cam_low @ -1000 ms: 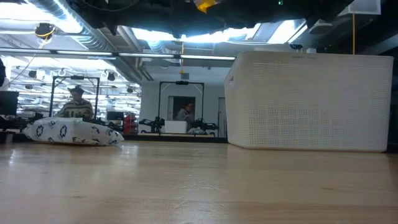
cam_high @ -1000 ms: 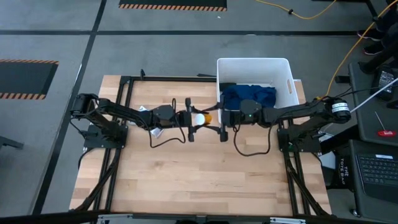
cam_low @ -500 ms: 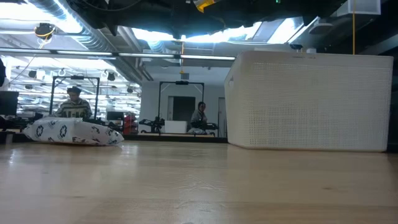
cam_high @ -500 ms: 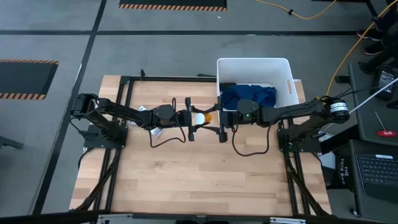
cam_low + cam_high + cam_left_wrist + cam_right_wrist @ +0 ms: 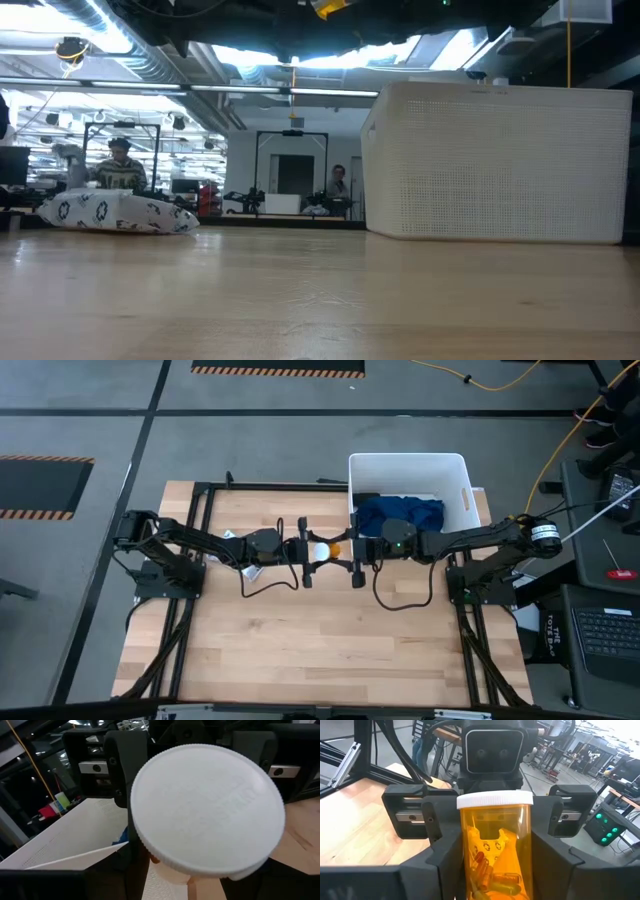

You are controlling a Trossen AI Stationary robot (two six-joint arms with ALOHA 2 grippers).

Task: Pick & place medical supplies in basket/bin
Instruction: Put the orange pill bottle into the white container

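We are holding an orange pill bottle (image 5: 327, 547) with a white cap in the air between our two grippers, above the table's middle.

The bottle is tilted, cap up and toward our left gripper (image 5: 306, 550), whose fingers are closing on the cap end, while our right gripper (image 5: 355, 552) is clamping the amber body from the other side. Just beside it, the white tub (image 5: 458, 472) is sitting at the table's (image 5: 300, 650) far right edge with the dark-blue cloth (image 5: 400, 512) inside. The white packet (image 5: 115, 212) is lying on the table, well apart from the tub.
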